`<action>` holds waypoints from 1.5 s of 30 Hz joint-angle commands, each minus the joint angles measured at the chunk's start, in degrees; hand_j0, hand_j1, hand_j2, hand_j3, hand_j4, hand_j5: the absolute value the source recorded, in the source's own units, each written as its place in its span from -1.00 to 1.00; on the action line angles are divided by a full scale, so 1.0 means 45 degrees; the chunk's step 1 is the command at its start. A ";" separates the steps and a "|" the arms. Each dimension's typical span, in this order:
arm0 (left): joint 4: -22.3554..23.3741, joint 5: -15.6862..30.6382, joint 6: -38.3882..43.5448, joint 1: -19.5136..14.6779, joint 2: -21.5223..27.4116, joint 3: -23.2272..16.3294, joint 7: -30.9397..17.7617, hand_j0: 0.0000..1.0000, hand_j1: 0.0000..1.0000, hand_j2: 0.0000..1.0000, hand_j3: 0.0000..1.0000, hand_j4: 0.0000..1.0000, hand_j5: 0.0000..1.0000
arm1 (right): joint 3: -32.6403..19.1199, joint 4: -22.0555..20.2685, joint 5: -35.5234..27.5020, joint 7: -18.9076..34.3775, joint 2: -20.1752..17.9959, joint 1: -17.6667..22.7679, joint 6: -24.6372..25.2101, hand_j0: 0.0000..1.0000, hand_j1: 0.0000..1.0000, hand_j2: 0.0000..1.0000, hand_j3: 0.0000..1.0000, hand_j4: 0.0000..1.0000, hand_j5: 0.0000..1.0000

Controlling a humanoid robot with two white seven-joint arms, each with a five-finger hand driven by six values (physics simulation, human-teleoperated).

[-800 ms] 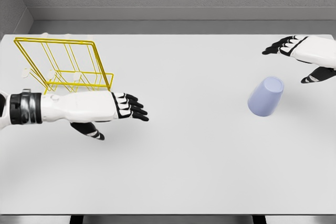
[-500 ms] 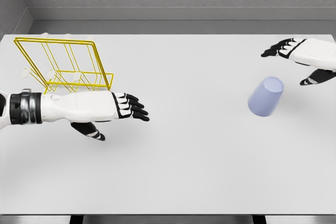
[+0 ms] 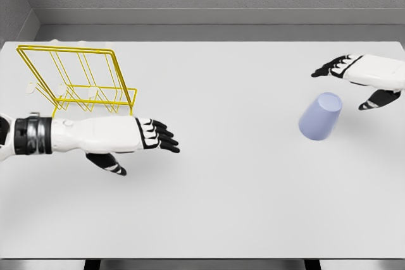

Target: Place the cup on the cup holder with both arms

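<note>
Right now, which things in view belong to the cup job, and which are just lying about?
Job:
cup, on the table, untouched
holder, yellow wire, far left
right hand, open, just beyond the cup
left hand, open, in front of the holder

Lying about:
nothing but the table itself

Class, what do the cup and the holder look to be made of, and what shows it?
Cup: probably matte plastic; even pale lilac surface, no glare or transparency. Holder: looks like thin wire coated glossy yellow; slim rods forming an open frame. Being renders, both are guesses.
</note>
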 commanded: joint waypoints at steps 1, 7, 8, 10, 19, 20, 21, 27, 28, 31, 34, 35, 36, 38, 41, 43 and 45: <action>-0.0003 0.0093 0.0032 0.0000 0.0002 -0.0229 0.0020 1.00 1.00 1.00 1.00 1.00 1.00 | 0.0027 0.0056 -0.0062 0.0189 0.0179 0.0000 0.0038 1.00 1.00 1.00 1.00 1.00 1.00; -0.0003 -0.0219 0.0032 0.0019 0.0041 -0.0541 0.0000 1.00 1.00 1.00 1.00 1.00 1.00 | 0.0320 0.0056 -0.0004 0.0208 0.0257 0.0000 0.0488 1.00 1.00 1.00 1.00 1.00 1.00; -0.0003 -0.0219 0.0032 0.0000 0.0080 -0.0541 0.0000 1.00 1.00 1.00 1.00 1.00 1.00 | 0.0320 0.0056 -0.0004 0.0208 0.0316 0.0000 0.0488 1.00 1.00 1.00 1.00 1.00 1.00; -0.0003 -0.0239 0.0032 -0.0253 0.0178 -0.0522 -0.0039 1.00 1.00 1.00 1.00 1.00 1.00 | 0.0437 0.0056 -0.0004 0.0208 0.0433 0.0019 0.0488 1.00 1.00 1.00 1.00 1.00 1.00; -0.0003 -0.0395 0.0032 -0.1191 -0.0095 -0.0990 -0.0746 1.00 1.00 1.00 1.00 1.00 1.00 | 0.0633 0.0056 0.0016 0.0208 0.0511 0.0019 0.0487 1.00 1.00 1.00 1.00 1.00 1.00; -0.0003 -0.0395 0.0032 -0.1191 -0.0076 -0.0990 -0.0746 1.00 1.00 1.00 1.00 1.00 1.00 | 0.0672 0.0056 0.0016 0.0208 0.0511 0.0019 0.0487 1.00 1.00 1.00 1.00 1.00 1.00; -0.0003 -0.0395 0.0032 -0.1172 -0.0076 -0.0990 -0.0746 1.00 1.00 1.00 1.00 1.00 1.00 | 0.0731 0.0056 0.0016 0.0208 0.0511 0.0019 0.0488 1.00 1.00 1.00 1.00 1.00 1.00; -0.0003 -0.0395 0.0032 -0.1133 -0.0056 -0.1010 -0.0746 1.00 1.00 1.00 1.00 1.00 1.00 | 0.0750 0.0056 0.0035 0.0228 0.0511 0.0000 0.0468 1.00 1.00 1.00 1.00 1.00 1.00; -0.0003 -0.0434 0.0032 -0.1133 -0.0056 -0.1010 -0.0746 1.00 1.00 1.00 1.00 1.00 1.00 | 0.0750 0.0056 0.0035 0.0228 0.0511 0.0000 0.0468 1.00 1.00 1.00 1.00 1.00 1.00; -0.0003 -0.0473 0.0032 -0.1172 -0.0037 -0.1361 -0.0746 1.00 1.00 1.00 1.00 1.00 1.00 | 0.0770 0.0056 0.0035 0.0228 0.0550 0.0000 0.0488 1.00 1.00 1.00 1.00 1.00 1.00; -0.0003 -0.0512 0.0032 -0.1211 -0.0037 -0.1381 -0.0746 1.00 1.00 1.00 1.00 1.00 1.00 | 0.0770 0.0056 0.0055 0.0247 0.0550 -0.0020 0.0488 1.00 1.00 1.00 1.00 1.00 1.00; -0.0003 -0.0727 0.0032 -0.1231 -0.0037 -0.1361 -0.0746 1.00 1.00 1.00 1.00 1.00 1.00 | 0.0770 0.0056 0.0094 0.0267 0.0550 -0.0020 0.0488 1.00 1.00 1.00 1.00 1.00 1.00; -0.0003 -0.0766 0.0032 -0.1367 -0.0076 -0.1361 -0.0746 1.00 1.00 1.00 1.00 1.00 1.00 | 0.0770 0.0056 0.0114 0.0461 0.0550 -0.0078 0.0488 1.00 1.00 1.00 1.00 1.00 1.00; -0.0003 -0.0883 0.0032 -0.1406 -0.0076 -0.1361 -0.0746 1.00 1.00 1.00 1.00 1.00 1.00 | 0.0770 0.0056 0.0113 0.0930 0.0668 -0.0215 0.0488 1.00 1.00 1.00 1.00 1.00 1.00; -0.0003 -0.0883 0.0032 -0.1426 -0.0154 -0.1342 -0.0746 1.00 1.00 1.00 1.00 1.00 1.00 | 0.1023 0.0017 0.0114 0.0950 0.0668 -0.0449 0.0468 1.00 1.00 1.00 1.00 1.00 1.00; -0.0003 -0.0883 0.0032 -0.1406 -0.0154 -0.1361 -0.0746 1.00 1.00 1.00 1.00 1.00 1.00 | 0.1297 0.0017 0.0114 0.0950 0.0668 -0.0683 0.0468 1.00 1.00 1.00 1.00 1.00 1.00; -0.0003 -0.0844 0.0032 -0.1406 -0.0154 -0.1342 -0.0746 1.00 1.00 1.00 1.00 1.00 1.00 | 0.1336 0.0036 0.0094 0.0950 0.0668 -0.0742 0.0468 1.00 1.00 1.00 1.00 1.00 1.00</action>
